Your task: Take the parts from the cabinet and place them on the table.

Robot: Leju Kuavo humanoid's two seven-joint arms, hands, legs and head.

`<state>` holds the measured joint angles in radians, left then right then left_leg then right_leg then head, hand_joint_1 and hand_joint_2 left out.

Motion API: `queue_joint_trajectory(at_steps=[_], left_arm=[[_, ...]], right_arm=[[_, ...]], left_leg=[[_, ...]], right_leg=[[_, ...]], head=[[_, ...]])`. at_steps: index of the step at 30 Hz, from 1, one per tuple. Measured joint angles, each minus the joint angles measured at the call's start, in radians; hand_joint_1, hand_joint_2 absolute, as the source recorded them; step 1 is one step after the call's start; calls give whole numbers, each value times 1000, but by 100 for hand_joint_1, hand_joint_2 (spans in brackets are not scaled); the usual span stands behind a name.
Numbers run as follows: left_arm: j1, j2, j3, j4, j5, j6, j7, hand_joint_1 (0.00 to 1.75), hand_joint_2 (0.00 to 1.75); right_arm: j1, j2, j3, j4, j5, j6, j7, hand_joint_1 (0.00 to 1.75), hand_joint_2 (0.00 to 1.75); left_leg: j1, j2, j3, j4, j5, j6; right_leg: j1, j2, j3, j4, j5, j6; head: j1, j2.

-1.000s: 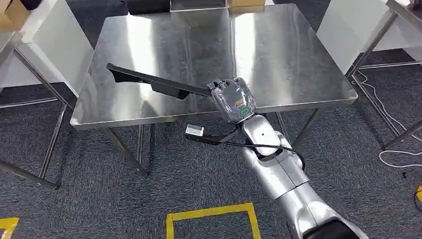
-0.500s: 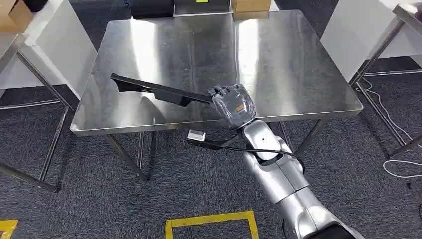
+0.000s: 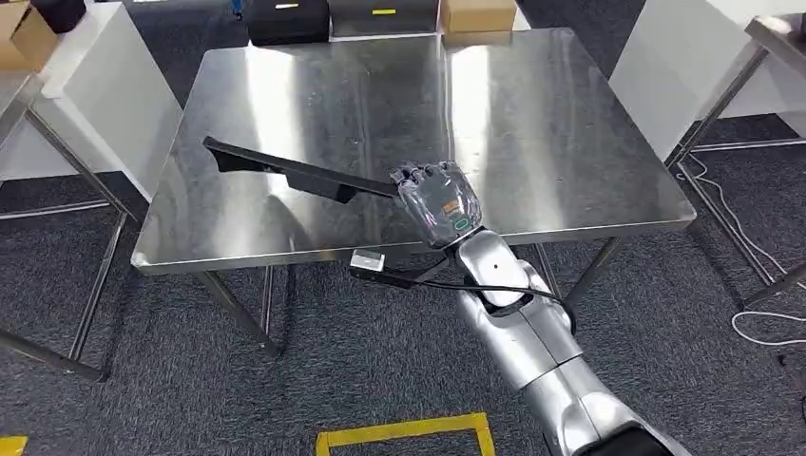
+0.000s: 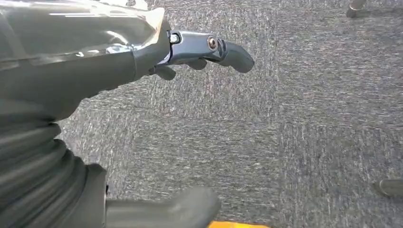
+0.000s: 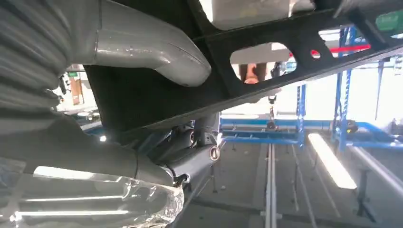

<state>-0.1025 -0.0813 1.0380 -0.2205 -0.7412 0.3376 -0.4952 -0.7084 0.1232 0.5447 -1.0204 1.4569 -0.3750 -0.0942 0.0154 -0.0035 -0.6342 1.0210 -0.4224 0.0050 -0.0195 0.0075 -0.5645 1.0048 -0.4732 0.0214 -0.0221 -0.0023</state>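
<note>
Grey carpet (image 3: 380, 370) underfoot, with yellow tape (image 3: 404, 432) marking a square at 6 o'clock in the head view. Steel table (image 3: 532, 142) at centre, bright and reflective, on slanted metal legs. More metal frames (image 3: 57, 171) and white panels at 9 and 3 o'clock. Cardboard boxes (image 3: 478, 14) and a dark case (image 3: 285, 19) just past the far edge, at 12 o'clock. White cable (image 3: 732, 204) trailing on the carpet at 3 o'clock.

Right hand (image 3: 437, 201) above the near edge of the table, fingers curled around one end of the long black part (image 3: 285, 169). Part reaching from the hand toward 10 o'clock over the tabletop; whether touching the steel, cannot tell. Openwork of the black part (image 5: 304, 42) close under the thumb (image 5: 152, 52) in the right wrist view.

Left hand (image 4: 119, 61) hanging over carpet, fingers apart, holding nothing.
</note>
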Motion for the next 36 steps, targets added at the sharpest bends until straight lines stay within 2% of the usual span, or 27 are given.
queue_joint_trajectory(at_steps=[5,6,7,8,9,10,11,12,13,14,15,17,18,19,20,21,22,23,24,25,26,28,29,30,33,34,36], left_arm=[[0,0,0,0,0,0,0,0,175],[2,1,0,0,0,0,0,0,175],[3,0,0,0,0,0,0,0,175],[1,-1,1,0,0,0,-2,0,175],[2,2,1,0,0,0,-2,0,175],[3,1,1,0,0,0,-2,0,175],[3,1,1,0,0,0,-2,0,175],[3,0,1,0,0,0,-2,0,175],[3,-2,1,0,0,0,-2,0,175],[2,-3,2,0,0,0,-1,0,175],[2,-2,2,0,-1,1,-2,0,175],[2,-1,2,0,-1,1,-2,0,175],[0,0,2,0,-1,2,-2,0,175],[1,-1,2,0,-2,2,-3,0,175],[1,-1,2,0,-3,2,-5,0,175],[0,0,2,0,-3,1,-6,0,175],[1,2,3,0,-3,0,-8,0,175],[3,2,5,0,-3,-1,-8,0,175],[4,2,8,0,-3,0,-8,0,175],[4,2,10,0,-2,2,-8,0,175],[4,2,11,0,-2,3,-8,0,175],[4,5,15,0,3,2,-9,0,175],[3,5,17,0,3,2,-10,0,175],[1,7,19,0,5,2,-15,0,175],[3,9,21,0,8,2,-27,0,175],[4,8,26,0,16,4,-42,0,175],[1,8,37,0,34,25,-77,0,175]], right_arm=[[1,0,0,0,1,0,0,173,175],[1,0,0,-1,3,1,0,173,175],[1,-1,-1,-1,4,1,0,173,175],[-1,-1,-2,-1,3,1,0,173,175],[11,-8,-6,3,4,2,0,173,175],[13,-10,-7,4,4,2,0,173,175],[12,-10,-8,4,4,2,0,173,175],[12,-10,-8,4,4,2,0,173,175],[11,-10,-8,4,5,2,0,173,175],[9,-10,-9,5,5,2,0,173,175],[10,-10,-10,5,6,2,0,173,175],[9,-10,-16,5,10,2,0,173,175],[8,-10,-18,5,10,1,0,173,175],[7,-8,-19,5,13,0,0,173,175],[4,-7,-21,5,14,0,0,173,175],[4,-6,-21,6,15,0,0,173,175],[5,-7,-22,8,16,0,0,173,175],[5,-7,-24,11,19,-1,2,173,175],[6,-9,-28,15,27,-1,4,173,175],[7,-11,-32,19,34,-1,4,173,175],[7,-14,-37,24,38,-2,5,173,175],[3,-16,-50,34,54,-3,13,173,175],[-3,-18,-53,40,59,-6,18,173,175],[-10,-22,-61,51,65,-9,26,173,175],[-14,-40,-87,66,75,-20,43,173,175],[-13,-50,-98,74,81,-25,45,173,175],[-14,-68,-118,87,91,-38,46,173,175]], left_leg=[[-1,0,0,0,-1,2],[2,-1,14,-14,3,20],[3,0,19,-18,2,25],[-2,-1,26,-20,-4,40],[-14,-6,46,-19,-22,56],[-16,-8,55,-19,-29,56],[-20,-10,65,-18,-36,55],[-24,-12,77,-18,-43,54],[-24,-13,81,-19,-52,53],[-35,-15,86,-12,-63,47],[-33,-15,85,-13,-66,44],[-25,-15,87,-17,-72,34],[-28,-14,91,-15,-80,27],[-23,-12,81,2,-88,19],[-20,-10,60,49,-109,12],[-12,-10,15,131,-140,2],[-5,-10,-34,207,-163,-6],[0,-8,-82,271,-178,-13],[6,-5,-109,296,-169,-17],[11,-3,-113,276,-136,-21],[15,0,-94,208,-76,-24],[23,4,-24,27,37,-30],[12,2,-11,14,16,-32],[10,2,5,-8,4,-18],[-1,-1,6,-7,1,7],[5,-1,13,-21,7,8],[-2,-5,15,-20,6,10]], right_leg=[[-1,0,1,-2,-1,2],[3,-1,4,-6,-6,15],[2,-3,-5,8,-11,15],[3,-3,-51,105,-46,4],[5,-2,-202,333,-94,2],[8,-2,-193,294,-64,8],[11,-2,-162,214,-16,15],[12,-3,-122,112,34,16],[16,-3,-84,21,74,10],[25,-2,-68,5,72,1],[15,-4,-69,2,72,-3],[22,-3,-69,2,66,-14],[12,-2,-60,-8,66,-17],[7,-1,-50,-12,64,-23],[4,-2,-43,-12,58,-33],[4,-3,-37,-13,53,-39],[4,-3,-34,-12,49,-41],[3,-3,-29,-12,43,-40],[3,-2,-23,-12,37,-36],[0,-1,-14,-12,30,-33],[-2,0,-1,-12,21,-28],[-8,0,23,-12,4,-14],[2,1,25,-13,-2,-7],[2,1,20,-11,-4,-2],[3,-5,31,-35,-1,16],[9,-6,30,-30,-6,14],[7,-7,42,-36,2,10]], head=[[0,0],[0,0],[2,0],[1,0],[2,0],[2,0],[3,0],[2,0],[3,0],[1,0],[1,0],[2,0],[2,0],[2,0],[-7,0],[-6,0],[-5,0],[-6,0],[-6,0],[-6,0],[-6,0],[-6,0],[-7,0],[-9,0],[-8,0],[-7,0],[-5,0]])
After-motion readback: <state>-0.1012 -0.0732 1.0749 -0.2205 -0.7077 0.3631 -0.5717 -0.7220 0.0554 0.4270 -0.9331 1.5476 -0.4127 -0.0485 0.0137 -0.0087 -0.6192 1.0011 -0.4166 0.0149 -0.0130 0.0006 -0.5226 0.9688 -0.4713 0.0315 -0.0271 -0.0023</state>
